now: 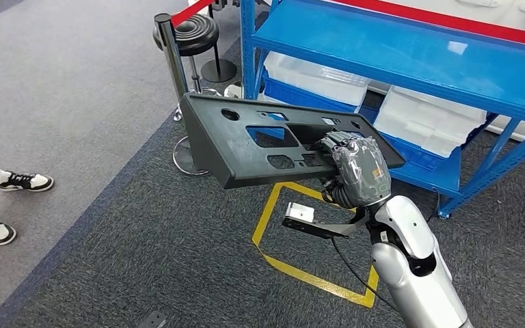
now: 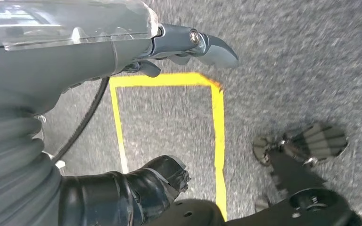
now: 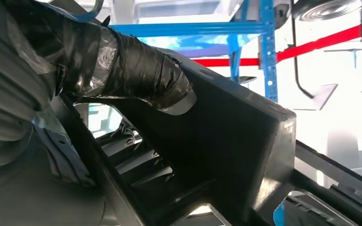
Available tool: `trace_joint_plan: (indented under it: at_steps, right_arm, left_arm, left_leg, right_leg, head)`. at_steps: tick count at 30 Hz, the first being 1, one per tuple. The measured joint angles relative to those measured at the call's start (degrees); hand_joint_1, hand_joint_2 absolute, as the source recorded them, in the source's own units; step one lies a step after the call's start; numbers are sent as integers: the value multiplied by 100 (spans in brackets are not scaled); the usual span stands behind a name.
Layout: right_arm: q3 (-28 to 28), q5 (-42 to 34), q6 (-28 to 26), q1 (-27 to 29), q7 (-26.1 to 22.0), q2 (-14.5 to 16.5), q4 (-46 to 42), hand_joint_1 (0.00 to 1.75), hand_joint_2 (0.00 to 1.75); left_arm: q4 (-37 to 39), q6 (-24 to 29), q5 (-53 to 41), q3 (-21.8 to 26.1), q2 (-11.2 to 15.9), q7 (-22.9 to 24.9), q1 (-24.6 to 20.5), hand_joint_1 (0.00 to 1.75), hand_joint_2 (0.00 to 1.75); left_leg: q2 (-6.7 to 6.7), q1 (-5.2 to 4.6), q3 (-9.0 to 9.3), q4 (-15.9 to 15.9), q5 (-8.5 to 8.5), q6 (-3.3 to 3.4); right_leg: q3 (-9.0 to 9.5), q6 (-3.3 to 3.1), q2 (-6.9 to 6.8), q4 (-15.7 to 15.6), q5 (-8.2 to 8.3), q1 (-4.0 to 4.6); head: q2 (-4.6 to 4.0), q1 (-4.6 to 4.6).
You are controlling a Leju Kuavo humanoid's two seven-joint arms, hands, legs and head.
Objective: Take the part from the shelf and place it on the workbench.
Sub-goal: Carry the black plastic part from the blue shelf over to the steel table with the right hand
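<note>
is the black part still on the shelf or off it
Off it: the right hand holds the black part in the air before the blue shelf, over the carpet.

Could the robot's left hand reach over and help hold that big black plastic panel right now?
Probably not straight away. The left hand hangs low over the grey carpet and its yellow floor marking, holding nothing, while the black plastic panel is held up high by the right hand. It would have to lift first.

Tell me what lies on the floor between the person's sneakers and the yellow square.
Head view: bare carpet runs from the sneakers to the yellow square, light grey changing to dark grey.
</note>
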Motion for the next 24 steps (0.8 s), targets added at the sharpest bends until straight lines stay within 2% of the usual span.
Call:
trace_joint_plan:
  at_steps: [2, 3, 4, 5, 6, 7, 8, 9, 10, 11, 12, 13, 14, 15, 16, 17, 18, 19, 21, 22, 23, 24]
  right_arm:
    - [1, 0, 6, -19, 0, 1, 1, 175, 175]
    - [1, 0, 9, -28, 0, 2, 2, 175, 175]
    - [2, 0, 11, -35, 0, 2, 3, 175, 175]
    - [2, 0, 14, -46, 0, 2, 5, 175, 175]
    - [2, 0, 16, -62, 0, 3, 10, 175, 175]
    - [2, 0, 20, -78, 0, 5, 15, 175, 175]
    - [2, 0, 22, -91, -1, 8, 19, 175, 175]
    - [2, 0, 25, -100, -2, 11, 23, 175, 175]
    - [2, 0, 25, -102, -2, 13, 26, 175, 175]
    - [2, 0, 25, -103, -2, 13, 30, 175, 175]
    - [2, 0, 25, -103, -1, 13, 33, 175, 175]
    - [3, 0, 25, -104, 0, 13, 37, 175, 175]
    - [3, 0, 26, -106, 0, 13, 37, 175, 175]
    - [3, 0, 27, -111, -1, 13, 38, 175, 175]
    - [3, 0, 28, -117, -1, 13, 38, 175, 175]
    - [3, -1, 29, -128, -2, 13, 38, 175, 175]
    - [2, -2, 29, -140, -2, 12, 38, 175, 175]
    - [3, -3, 29, -152, -4, 12, 39, 175, 175]
    - [8, -5, 30, -169, -8, 13, 41, 175, 175]
    - [9, -6, 31, -172, -10, 13, 45, 175, 175]
    - [10, -7, 31, -172, -10, 11, 49, 175, 175]
    - [9, -8, 31, -171, -9, 8, 56, 175, 175]
  left_arm:
    - [0, -6, -7, 0, -3, -6, -10, 0, 175]
    - [0, -8, -10, 0, -4, -8, -11, 0, 175]
    - [0, -10, -16, 0, -4, -10, -11, 0, 175]
    - [2, -11, -24, 1, 5, -10, -2, 0, 175]
    - [6, -13, -31, 1, 14, -9, 5, 0, 175]
    - [11, -16, -36, 1, 20, -9, 7, 0, 175]
    - [16, -23, -38, 1, 25, -12, 8, 0, 175]
    - [19, -32, -38, 0, 22, -27, 2, 0, 175]
    - [20, -42, -35, 0, 20, -54, -5, 0, 175]
    - [20, -53, -30, 0, 20, -89, -8, 0, 175]
    - [20, -60, -22, 0, 19, -127, -10, 0, 175]
    - [20, -69, -13, 0, 19, -162, -10, 0, 175]
    - [20, -80, -5, 0, 18, -192, -10, 0, 175]
    - [20, -92, 3, 0, 19, -220, -13, 0, 175]
    - [20, -102, 8, 0, 20, -242, -21, 0, 175]
    - [24, -108, 12, 0, 24, -262, -32, 0, 175]
    - [27, -110, 15, 0, 28, -276, -45, 0, 175]
    - [30, -111, 15, 0, 32, -288, -55, 0, 175]
    - [33, -112, 16, 0, 34, -306, -56, 0, 175]
    - [33, -114, 15, 0, 32, -309, -50, 0, 175]
    - [33, -115, 15, 0, 28, -309, -45, 0, 175]
    - [33, -117, 14, 0, 25, -309, -42, 0, 175]
  left_leg:
    - [-111, 3, -129, 65, 76, -61]
    - [-159, 9, -166, 65, 126, -97]
    - [-211, 14, -189, 47, 185, -137]
    - [-271, 12, -203, 12, 250, -180]
    - [-265, 3, -232, 5, 250, -215]
    - [-194, -6, -290, 74, 149, -246]
    - [-82, -14, -370, 246, -52, -273]
    - [63, -2, -471, 535, -335, -295]
    - [161, 13, -573, 911, -606, -323]
    - [208, 26, -648, 1281, -760, -350]
    - [229, 37, -681, 1574, -761, -372]
    - [240, 42, -644, 1725, -618, -386]
    - [255, 45, -516, 1686, -406, -388]
    - [312, 42, -283, 1457, -243, -375]
    - [419, 27, 42, 1068, -224, -350]
    - [528, 1, 382, 606, -323, -311]
    - [612, -27, 633, 222, -460, -263]
    - [639, -57, 774, -32, -572, -214]
    - [545, -61, 781, -186, -555, -107]
    - [493, -51, 759, -209, -500, -55]
    - [447, -38, 729, -227, -440, -1]
    - [401, -31, 688, -229, -385, 41]
  right_leg:
    - [429, -53, 185, -679, 59, 8]
    - [507, -73, 245, -835, 35, 18]
    - [524, -85, 239, -879, 49, 32]
    - [506, -107, 176, -891, 94, 34]
    - [481, -140, 103, -924, 153, 26]
    - [445, -190, 25, -963, 215, 13]
    - [394, -235, -54, -997, 281, -1]
    - [333, -268, -121, -1013, 339, -2]
    - [265, -287, -184, -1016, 384, 7]
    - [198, -284, -251, -1013, 426, 18]
    - [132, -280, -320, -1008, 469, 27]
    - [64, -272, -392, -1000, 513, 33]
    - [1, -261, -458, -990, 557, 37]
    - [-51, -247, -519, -982, 597, 43]
    - [-87, -226, -574, -973, 631, 53]
    - [-105, -203, -626, -965, 660, 62]
    - [-111, -174, -683, -960, 693, 68]
    - [-112, -143, -744, -962, 726, 69]
    - [-119, -76, -832, -967, 776, 60]
    - [-147, -47, -747, -910, 717, 52]
    - [-217, -24, -591, -743, 573, 46]
    - [-334, -9, -399, -451, 358, 38]
  head:
    - [-1, 0]
    - [-1, -1]
    - [-1, 0]
    - [-1, 1]
    - [-1, -3]
    - [-1, -10]
    - [-1, -19]
    - [-1, -29]
    - [-1, -34]
    - [-1, -34]
    - [-1, -34]
    - [-1, -35]
    - [0, -36]
    - [0, -36]
    - [0, -37]
    - [0, -35]
    - [0, -34]
    - [0, -33]
    - [-1, -32]
    - [-1, -30]
    - [-1, -28]
    - [-2, -25]
